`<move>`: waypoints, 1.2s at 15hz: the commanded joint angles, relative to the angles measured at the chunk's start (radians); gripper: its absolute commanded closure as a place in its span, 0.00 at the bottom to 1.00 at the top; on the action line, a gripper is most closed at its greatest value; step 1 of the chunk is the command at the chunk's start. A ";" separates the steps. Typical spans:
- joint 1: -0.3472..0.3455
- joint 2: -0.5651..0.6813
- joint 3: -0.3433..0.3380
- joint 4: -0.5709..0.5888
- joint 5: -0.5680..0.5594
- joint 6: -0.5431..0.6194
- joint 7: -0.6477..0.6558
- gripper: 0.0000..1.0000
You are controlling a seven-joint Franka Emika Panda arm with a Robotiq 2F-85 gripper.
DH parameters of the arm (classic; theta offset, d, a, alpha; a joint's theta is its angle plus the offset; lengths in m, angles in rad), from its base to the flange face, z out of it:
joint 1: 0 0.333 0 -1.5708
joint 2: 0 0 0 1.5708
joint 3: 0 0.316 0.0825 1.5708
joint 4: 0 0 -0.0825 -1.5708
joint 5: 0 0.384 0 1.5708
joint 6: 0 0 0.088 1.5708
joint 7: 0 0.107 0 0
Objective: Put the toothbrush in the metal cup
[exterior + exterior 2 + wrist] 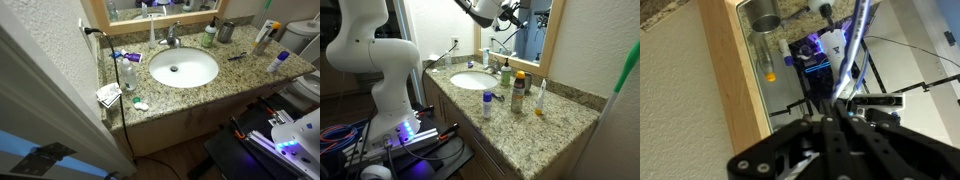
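The metal cup (226, 31) is a dark shiny tumbler standing upright at the back of the counter, right of the faucet and beside the green bottle (209, 36). Its reflection shows in the mirror in the wrist view (765, 15). My gripper (840, 97) is shut on the pale toothbrush (852, 50), which sticks out past the fingertips toward the mirror. In an exterior view the gripper (510, 12) is held high above the faucet, close to the mirror and well above the cup.
A white sink (183, 68) fills the middle of the granite counter (250, 75), with the faucet (172, 38) behind it. A purple tube (125, 55), a clear bottle (128, 73) and papers (108, 94) lie at one end. A short dark stick (236, 56) and bottles (262, 38) are at the other end.
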 commanded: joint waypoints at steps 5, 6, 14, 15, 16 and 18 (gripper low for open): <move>0.014 0.044 -0.054 0.026 -0.055 -0.065 0.074 0.99; 0.028 0.048 -0.079 0.032 -0.083 -0.090 0.103 0.99; 0.086 0.033 -0.208 -0.082 -0.235 -0.319 0.225 0.99; 0.083 0.028 -0.207 -0.102 -0.226 -0.328 0.233 0.99; 0.081 0.014 -0.200 -0.113 -0.214 -0.316 0.257 0.99; 0.068 0.015 -0.193 -0.101 -0.220 -0.304 0.238 0.95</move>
